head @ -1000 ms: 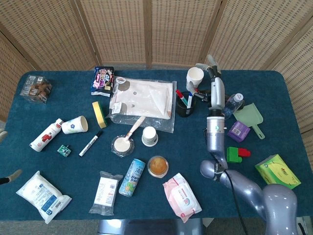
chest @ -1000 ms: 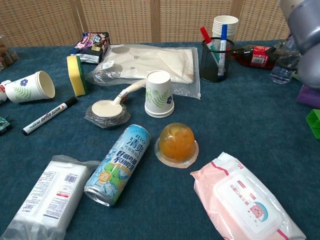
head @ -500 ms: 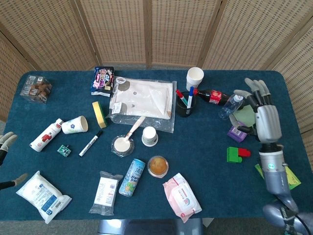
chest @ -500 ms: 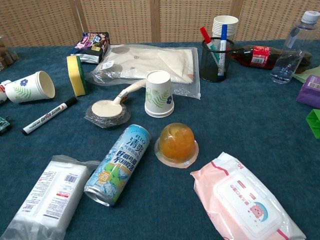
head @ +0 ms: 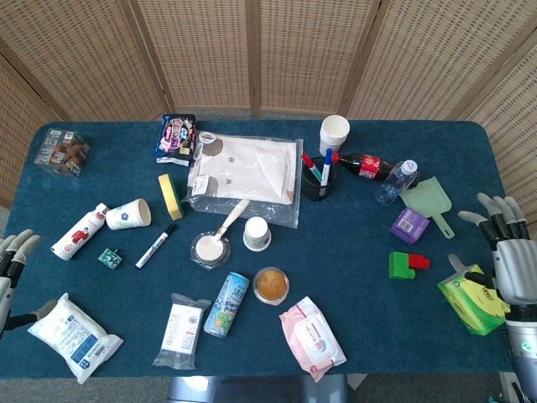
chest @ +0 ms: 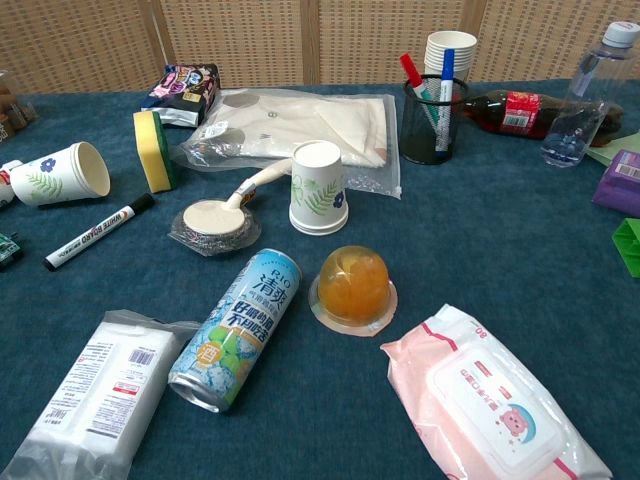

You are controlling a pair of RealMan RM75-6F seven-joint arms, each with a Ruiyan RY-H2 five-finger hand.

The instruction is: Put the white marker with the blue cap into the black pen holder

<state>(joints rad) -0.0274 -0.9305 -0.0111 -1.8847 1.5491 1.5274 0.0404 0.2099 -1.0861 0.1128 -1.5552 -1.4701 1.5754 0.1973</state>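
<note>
1. Where the black holder [chest: 433,120] stands near the table's far edge, the blue-capped marker [chest: 445,95] sits upright inside it, cap up, beside a red-capped marker [chest: 417,82].
2. Just behind the holder is a stack of paper cups [chest: 450,50]; a cola bottle [chest: 505,110] lies on its side beside it, with a clear water bottle [chest: 585,95] standing near that.
3. Right hand [head: 506,260] is at the table's right edge in the head view, fingers spread and holding nothing, over a green packet [head: 471,298].
4. Left hand [head: 10,256] shows only partly at the left edge; its visible fingers are apart and grip nothing.
5. Neither hand appears in the chest view.
6. A black-capped marker [chest: 98,231] lies flat on the blue cloth [chest: 500,240], well apart from the holder, near a tipped paper cup [chest: 60,173] and a yellow sponge [chest: 154,150].
7. Nearer the middle are an upturned paper cup [chest: 319,187], a lying can [chest: 240,328], an orange jelly cup [chest: 353,285] and a pink wipes pack [chest: 490,400].
</note>
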